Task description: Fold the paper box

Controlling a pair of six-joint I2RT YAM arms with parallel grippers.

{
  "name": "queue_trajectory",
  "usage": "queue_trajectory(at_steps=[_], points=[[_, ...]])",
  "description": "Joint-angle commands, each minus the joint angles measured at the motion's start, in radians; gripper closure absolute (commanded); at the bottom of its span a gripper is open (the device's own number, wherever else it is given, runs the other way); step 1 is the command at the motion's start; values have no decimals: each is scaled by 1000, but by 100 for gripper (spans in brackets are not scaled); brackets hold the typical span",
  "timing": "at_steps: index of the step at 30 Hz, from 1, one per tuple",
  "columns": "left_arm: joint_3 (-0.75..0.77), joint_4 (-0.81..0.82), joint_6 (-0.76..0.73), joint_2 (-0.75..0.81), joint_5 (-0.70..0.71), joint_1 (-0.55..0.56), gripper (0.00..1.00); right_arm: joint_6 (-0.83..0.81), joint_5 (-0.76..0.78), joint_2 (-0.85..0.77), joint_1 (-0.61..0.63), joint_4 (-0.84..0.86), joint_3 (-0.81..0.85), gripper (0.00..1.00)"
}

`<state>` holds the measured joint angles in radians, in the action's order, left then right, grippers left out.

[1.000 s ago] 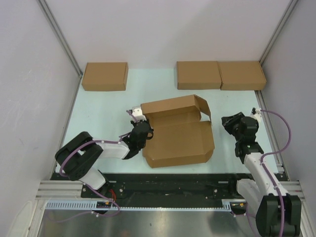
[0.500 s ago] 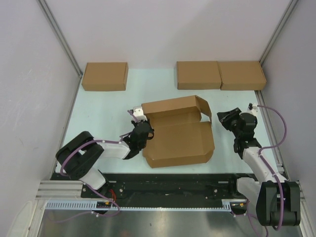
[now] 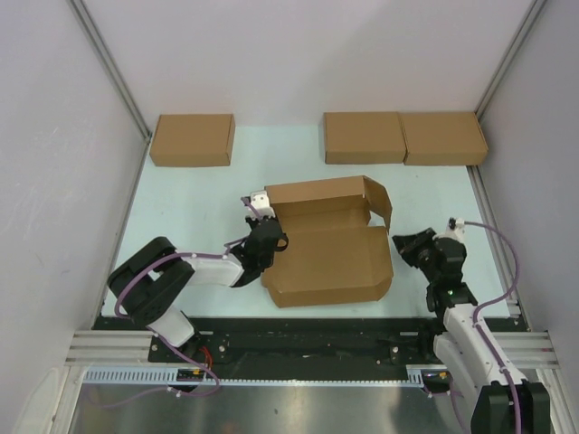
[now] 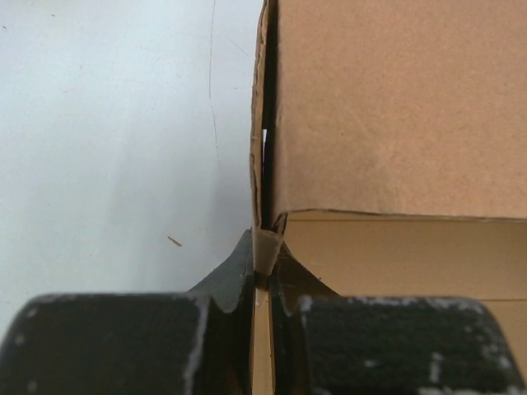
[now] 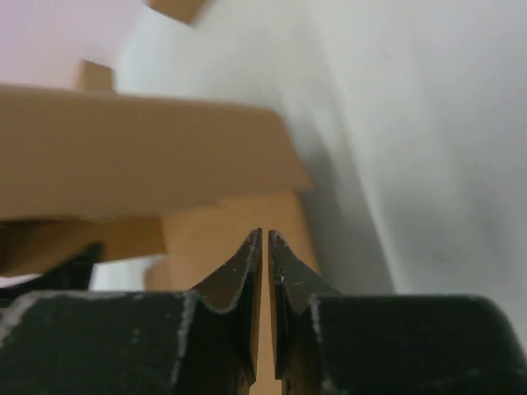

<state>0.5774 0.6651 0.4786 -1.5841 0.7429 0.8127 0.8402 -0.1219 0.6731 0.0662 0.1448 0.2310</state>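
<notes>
Paper box (image 3: pixel 330 249) lies in the middle of the pale green table (image 3: pixel 181 208) in the top view, its tray flat and its lid (image 3: pixel 317 193) tilted up along the far side. The near edge of the paper box runs close to the table's front edge. A strip of bare table separates the lid from three smaller cardboard boxes (image 3: pixel 364 137) lined up against the back wall, and more bare surface shows on either side. The left gripper (image 3: pixel 268 237) sits at the left wall of the paper box; the right gripper (image 3: pixel 412 246) is just beside the right edge, apart from it.

From the left wrist, the left gripper (image 4: pixel 265 247) is pinched tight on the thin upright cardboard wall of the paper box (image 4: pixel 395 107), at a corner, with bare table (image 4: pixel 107 123) to the left.

From the right wrist, the right gripper (image 5: pixel 265 234) has its jaws all but together, only a slit between them, nothing held. The paper box (image 5: pixel 140 148) lies blurred ahead and to the left; bare table (image 5: pixel 428 123) runs along the right.
</notes>
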Motion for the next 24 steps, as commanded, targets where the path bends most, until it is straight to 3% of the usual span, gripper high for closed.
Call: queue_trajectory(at_steps=[1,15,24], points=[[13,-78,-14,-25,9,13,100,65,-12,-1,17,-16,-108,90],[-2,-56,-25,-17,-5,16,100,57,71,144,89,39,-130,92],[-143,215,-127,19,-120,17,100,102,77,264,63,105,-117,93]])
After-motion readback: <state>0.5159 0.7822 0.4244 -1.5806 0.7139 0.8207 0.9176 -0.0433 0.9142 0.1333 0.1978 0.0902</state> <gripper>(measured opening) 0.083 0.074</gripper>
